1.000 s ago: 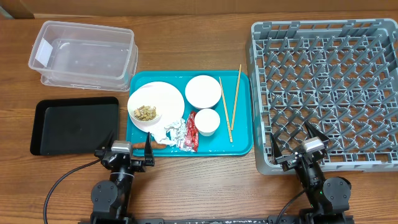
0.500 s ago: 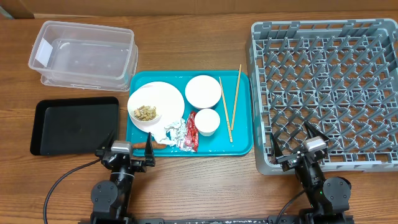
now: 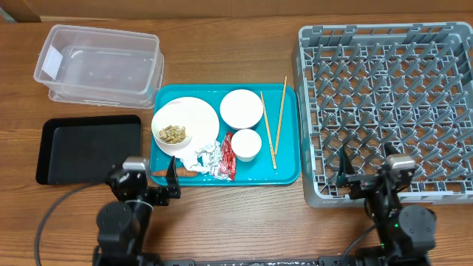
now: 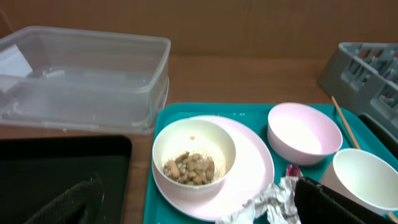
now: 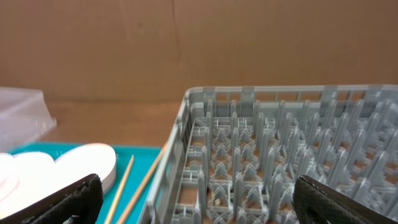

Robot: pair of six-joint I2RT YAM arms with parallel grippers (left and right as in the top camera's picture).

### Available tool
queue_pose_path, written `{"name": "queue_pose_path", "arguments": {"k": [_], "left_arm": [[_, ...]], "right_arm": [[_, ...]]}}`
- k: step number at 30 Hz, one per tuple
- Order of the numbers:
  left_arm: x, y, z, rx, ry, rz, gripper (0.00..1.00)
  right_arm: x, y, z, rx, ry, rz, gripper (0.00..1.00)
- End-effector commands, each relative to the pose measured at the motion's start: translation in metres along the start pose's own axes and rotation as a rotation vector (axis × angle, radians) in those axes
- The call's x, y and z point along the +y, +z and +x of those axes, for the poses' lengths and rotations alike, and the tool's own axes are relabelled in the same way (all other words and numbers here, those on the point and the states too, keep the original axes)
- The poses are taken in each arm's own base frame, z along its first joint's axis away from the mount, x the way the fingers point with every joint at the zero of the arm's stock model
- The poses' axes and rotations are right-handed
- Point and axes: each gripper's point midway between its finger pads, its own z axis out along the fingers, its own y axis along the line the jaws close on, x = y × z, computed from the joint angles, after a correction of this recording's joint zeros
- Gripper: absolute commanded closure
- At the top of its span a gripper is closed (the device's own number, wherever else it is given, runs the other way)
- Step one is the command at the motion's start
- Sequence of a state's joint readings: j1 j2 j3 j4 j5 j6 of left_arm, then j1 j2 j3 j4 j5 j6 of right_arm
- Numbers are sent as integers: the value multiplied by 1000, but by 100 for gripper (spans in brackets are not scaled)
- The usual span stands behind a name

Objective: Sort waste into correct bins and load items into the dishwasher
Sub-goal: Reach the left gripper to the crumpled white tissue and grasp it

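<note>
On the teal tray (image 3: pixel 288 174) lie a white plate (image 3: pixel 201 112) bearing a bowl of brownish food scraps (image 3: pixel 173 134), a white bowl (image 3: pixel 242 108), a small cup (image 3: pixel 247 144), two chopsticks (image 3: pixel 277 125), crumpled foil (image 3: pixel 207 157), a red-white wrapper (image 3: pixel 227 157) and an orange carrot (image 3: pixel 191 172). My left gripper (image 3: pixel 144 179) is open and empty at the tray's near left corner. In the left wrist view the scraps bowl (image 4: pixel 194 163) and foil (image 4: pixel 267 202) lie ahead of it. My right gripper (image 3: pixel 366 174) is open and empty at the front edge of the grey dish rack (image 3: pixel 392 96).
The clear tub (image 3: pixel 100 65) stands at the back left, with the flat black tray (image 3: pixel 89 149) in front of it. The right wrist view shows the rack wall (image 5: pixel 193 130) close ahead and the chopsticks (image 5: pixel 124 186) to its left.
The right arm has shifted to the right along the rack's front edge. The left arm has risen a little. Both grippers stay open and the objects have not moved.
</note>
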State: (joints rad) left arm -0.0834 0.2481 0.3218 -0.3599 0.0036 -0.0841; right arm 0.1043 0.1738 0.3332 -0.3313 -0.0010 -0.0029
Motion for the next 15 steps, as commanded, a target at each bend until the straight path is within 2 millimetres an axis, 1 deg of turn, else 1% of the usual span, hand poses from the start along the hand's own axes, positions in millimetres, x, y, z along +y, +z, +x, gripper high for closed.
{"name": "queue_pose_path", "arguments": {"k": [1,4,7,9,11,15], "left_arm": [[-6,3,-26,75,-32,15,0],[-13,10,-32,188,-38,47,0],[-24,14,-36,342,-54,92,0],[-32,12,-38,456,-71,126,0],[-38,8,-40,548,-87,145,0],[-41,5,-42,679,-108,148,0]], "right_arm": [[-5,1,-31,48,40,39,0],[-4,8,-33,158,79,47,0],[-4,17,-30,290,102,64,0],[-5,21,-29,387,114,77,0],[-5,23,-30,448,113,85,0],[2,28,-35,519,124,57,0]]}}
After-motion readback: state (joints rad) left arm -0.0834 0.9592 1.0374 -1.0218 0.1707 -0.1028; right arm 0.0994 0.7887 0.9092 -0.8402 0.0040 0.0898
